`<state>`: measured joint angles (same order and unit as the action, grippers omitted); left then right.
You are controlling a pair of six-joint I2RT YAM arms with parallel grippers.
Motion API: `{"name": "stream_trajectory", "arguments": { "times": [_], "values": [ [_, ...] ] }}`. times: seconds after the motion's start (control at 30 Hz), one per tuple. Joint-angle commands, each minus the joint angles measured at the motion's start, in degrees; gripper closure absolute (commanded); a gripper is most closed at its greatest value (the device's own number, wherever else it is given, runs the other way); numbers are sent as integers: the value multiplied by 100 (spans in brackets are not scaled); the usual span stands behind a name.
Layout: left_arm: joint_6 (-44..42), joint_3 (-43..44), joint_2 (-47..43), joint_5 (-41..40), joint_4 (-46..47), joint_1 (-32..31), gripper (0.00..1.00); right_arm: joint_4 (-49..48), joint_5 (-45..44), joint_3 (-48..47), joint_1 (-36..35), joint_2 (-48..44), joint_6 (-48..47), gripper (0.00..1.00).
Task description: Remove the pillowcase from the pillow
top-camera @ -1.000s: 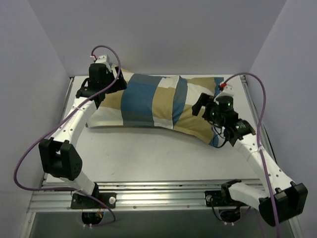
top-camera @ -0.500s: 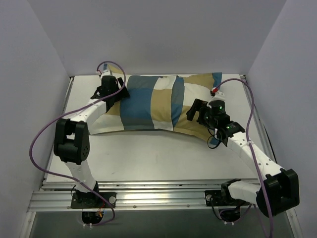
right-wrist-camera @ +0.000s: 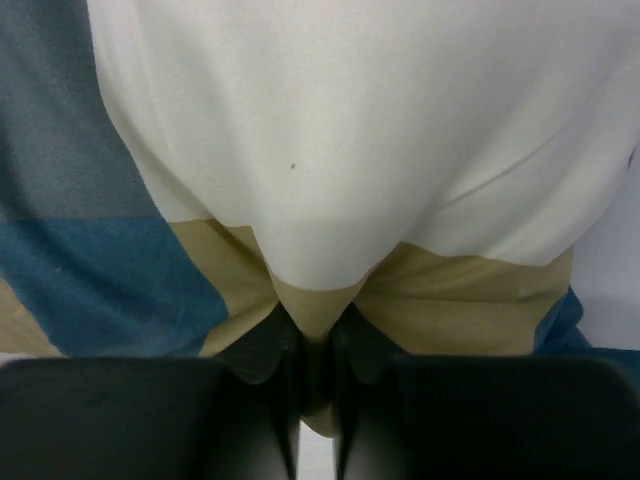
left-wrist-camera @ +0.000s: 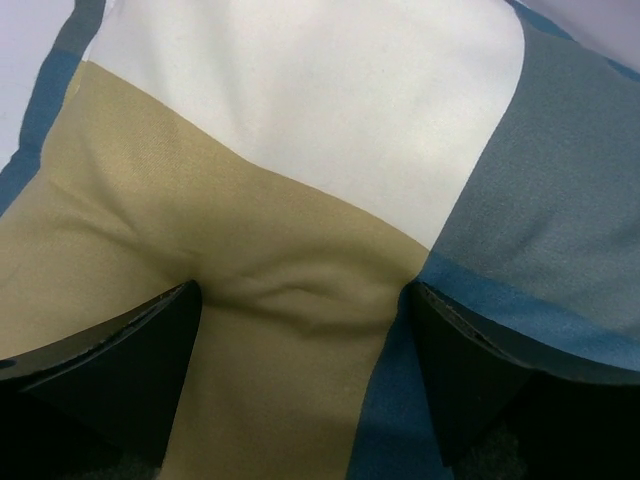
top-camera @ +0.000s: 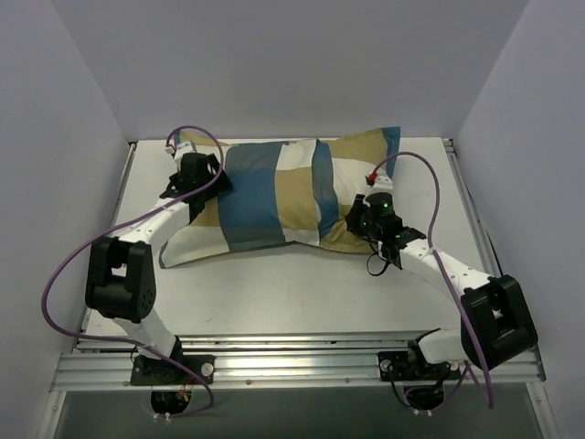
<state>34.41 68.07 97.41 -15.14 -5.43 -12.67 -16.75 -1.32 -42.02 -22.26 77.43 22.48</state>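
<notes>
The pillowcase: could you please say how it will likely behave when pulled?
Probably floppy: the pillowcase bunches into a fold between the right gripper's shut fingers. Likely to wrinkle rather than slide stiffly: creases show between the left gripper's open fingers.

Pillowcase [top-camera: 274,187]: one, filled, lying across the far half.
Table [top-camera: 292,293]: one.
Robot arms: two, left arm [top-camera: 155,222] and right arm [top-camera: 439,265].
Grippers: two, left gripper [left-wrist-camera: 300,300] and right gripper [right-wrist-camera: 318,340].
Purple cables: two, left cable [top-camera: 69,262] and right cable [top-camera: 407,154].

Right end effector [right-wrist-camera: 318,360] tight on a pillowcase [right-wrist-camera: 450,300] fold.
</notes>
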Motion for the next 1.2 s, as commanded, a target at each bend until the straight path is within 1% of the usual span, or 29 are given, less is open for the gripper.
{"name": "stream_trajectory", "arguments": {
  "times": [0.0, 0.1, 0.27, 0.33, 0.37, 0.4, 0.47, 0.5, 0.57, 0.6, 0.67, 0.7, 0.77, 0.8, 0.87, 0.9, 0.93, 1.0, 1.03, 1.07, 1.1, 1.17],
  "values": [
    [127, -364, -124, -322, -1082, 19, 6, 66, -166, 194, -628, -43, 115, 99],
    [180, -557, -414, -472, -1293, 19, 6, 294, -149, 334, -876, -280, 388, 100],
    [329, -944, -1082, -797, -1706, 36, 6, 1015, -167, 484, -1332, -1202, 968, 100],
    [477, -1294, -1565, -798, -1838, 19, 6, 1445, -184, 511, -1377, -1684, 1135, 100],
    [531, -1418, -1767, -685, -1873, 10, 6, 1795, -184, 476, -1377, -1809, 1162, 100],
    [557, -1541, -2187, -623, -1926, -8, 6, 1998, -175, 432, -1386, -1949, 1180, 100],
    [558, -1840, -2645, -570, -1979, -130, 6, 2446, -105, 318, -1430, -2293, 1145, 100],
    [514, -1885, -3109, -561, -2084, -166, 6, 2571, -88, 161, -1439, -2381, 1145, 95],
    [330, -1825, -3533, -552, -2242, -297, 6, 2895, -9, -33, -1465, -2548, 1031, 83],
    [260, -1763, -3892, -482, -2347, -359, 6, 2984, 26, -278, -1500, -2575, 996, 74],
    [22, -1596, -4184, -377, -2383, -578, 6, 3247, 71, -578, -1535, -2496, 882, 63],
    [-161, -1395, -4377, -219, -2331, -675, 6, 3353, 71, -727, -1579, -2426, 777, 50],
    [-312, -1183, -4467, -43, -2243, -868, 6, 3634, 62, -1237, -1641, -2189, 644, 40],
    [-365, -930, -4432, 19, -2208, -1104, 6, 3661, 1, -1369, -1693, -2136, 574, 35],
    [-505, -665, -4318, 37, -2164, -1386, 6, 3583, -402, -1625, -1808, -2048, 337, 33],
    [-549, -481, -4152, -33, -2033, -1718, 6, 3539, -552, -1686, -1808, -2013, 284, 33],
    [-680, -410, -4055, -207, -1928, -1878, 6, 3478, -762, -1748, -1808, -1899, 101, 32],
    [-778, -252, -3661, -375, -1621, -2142, 6, 3284, -860, -1985, -1808, -1706, -102, 32],
    [-857, -77, -3502, -428, -1523, -2309, 6, 3214, -896, -2090, -1817, -1461, -295, 32],
    [-910, -5, -3326, -542, -1313, -2371, 6, 3126, -887, -2282, -1817, -1337, -375, 32],
    [-971, 56, -2985, -621, -1224, -2416, 6, 3134, -879, -2406, -1817, -1083, -437, 32],
    [-954, 223, -2641, -753, -1136, -2442, 6, 3152, -913, -2687, -1852, -879, -595, 31]
  ]
}}
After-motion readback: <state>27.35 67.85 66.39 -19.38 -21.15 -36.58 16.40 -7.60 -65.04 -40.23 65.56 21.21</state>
